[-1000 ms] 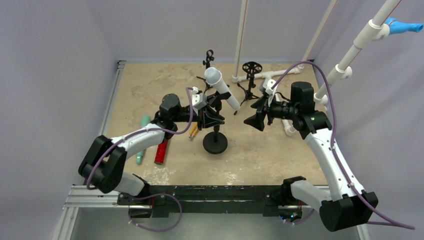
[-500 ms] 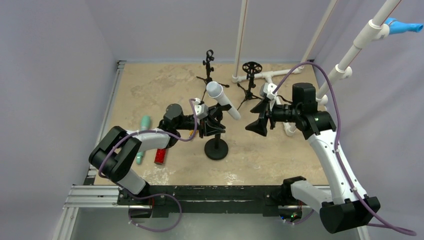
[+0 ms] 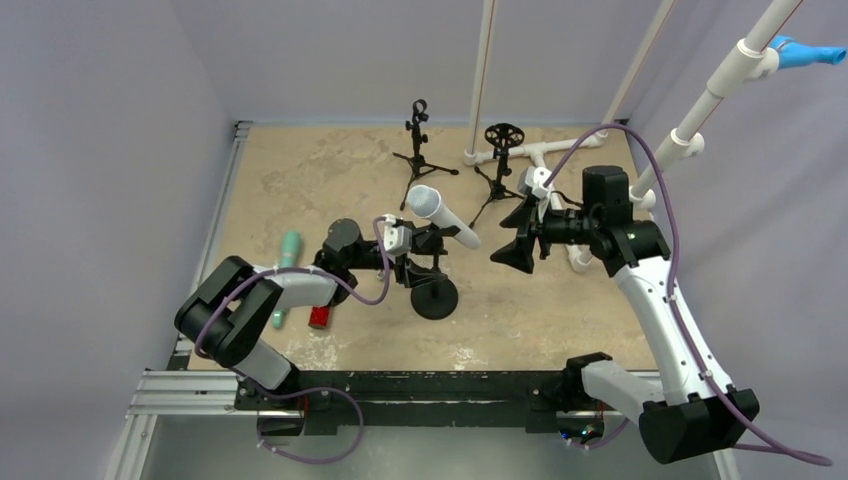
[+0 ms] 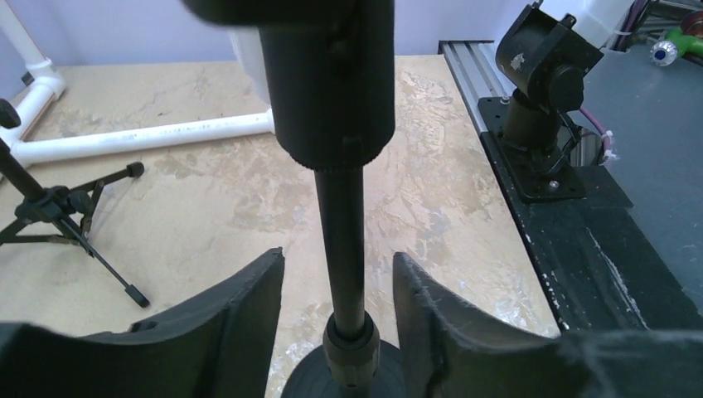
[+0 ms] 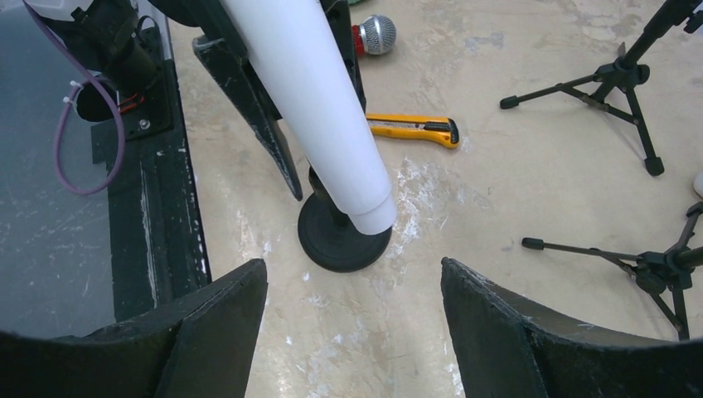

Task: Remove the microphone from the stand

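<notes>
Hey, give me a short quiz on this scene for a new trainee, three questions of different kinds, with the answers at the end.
1. True or false: the white microphone sits in the clip of its stand.
2. Where are the left gripper's fingers? A: on either side of the stand's pole, with gaps; B: clamped on the microphone's body; C: around the stand's round base.
3. In a few words: what does the right gripper hold?
Key: 1 true; 2 A; 3 nothing, its jaws stand open.
</notes>
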`<state>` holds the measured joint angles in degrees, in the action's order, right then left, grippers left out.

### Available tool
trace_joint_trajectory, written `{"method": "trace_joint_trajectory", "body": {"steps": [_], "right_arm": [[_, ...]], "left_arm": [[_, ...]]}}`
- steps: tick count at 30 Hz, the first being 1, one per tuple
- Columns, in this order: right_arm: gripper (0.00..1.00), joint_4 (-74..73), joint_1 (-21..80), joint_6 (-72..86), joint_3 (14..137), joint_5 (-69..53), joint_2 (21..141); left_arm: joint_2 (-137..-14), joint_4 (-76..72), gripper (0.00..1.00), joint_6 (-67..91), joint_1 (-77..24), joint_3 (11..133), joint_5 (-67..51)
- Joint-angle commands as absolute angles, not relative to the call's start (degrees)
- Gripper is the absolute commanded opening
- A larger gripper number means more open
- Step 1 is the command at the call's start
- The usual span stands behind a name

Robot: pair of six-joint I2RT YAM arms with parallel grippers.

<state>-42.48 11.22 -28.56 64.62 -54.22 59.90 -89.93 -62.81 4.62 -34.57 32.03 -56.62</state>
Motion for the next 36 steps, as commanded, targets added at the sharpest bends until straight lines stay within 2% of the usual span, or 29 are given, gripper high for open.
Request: {"method": "trace_joint_trajectory", "body": {"steps": [1, 2, 4, 6, 8, 12, 21, 25, 36], "right_arm": [[0.75, -42.8, 11.1, -29.2, 67.3, -55.9, 60.4], [0.75, -42.8, 11.1, -29.2, 67.4, -56.0, 60.4], [0.75, -42.9, 11.1, -29.3, 67.5, -56.0, 60.4], [0.75, -42.9, 11.1, -29.5, 67.5, -56.0, 60.4], [0.75, -43.0, 11.1, -29.7, 67.7, -56.0, 60.5], [0.74, -42.8, 11.2, -30.0, 68.2, -56.7, 61.0], [0.75, -42.8, 11.4, -31.6, 71.9, -61.0, 64.5], [0.76, -43.1, 12.8, -31.8, 74.4, -61.5, 67.4], [0.76, -43.1, 22.7, -34.5, 77.4, -58.5, 72.7]], "left_arm": [[-85.8, -60.4, 0.60, -2.4, -34.7, 31.0, -55.2], [-84.8, -58.7, 0.71, -3.4, -34.6, 30.9, -54.8], [-82.4, -54.4, 0.85, -5.6, -34.6, 31.1, -53.9], [-79.3, -48.7, 0.93, -7.6, -34.6, 31.7, -52.5], [-75.7, -42.4, 0.97, -9.7, -34.6, 32.4, -50.1], [-68.0, -24.4, 0.98, -12.9, -34.3, 37.2, -42.9], [-61.6, 17.8, 0.97, -15.3, -30.0, 54.0, -39.2], [-59.6, 26.0, 0.97, -14.4, -29.9, 58.1, -39.0], [-56.9, 34.9, 1.00, -11.5, -30.0, 66.3, -36.1]]}}
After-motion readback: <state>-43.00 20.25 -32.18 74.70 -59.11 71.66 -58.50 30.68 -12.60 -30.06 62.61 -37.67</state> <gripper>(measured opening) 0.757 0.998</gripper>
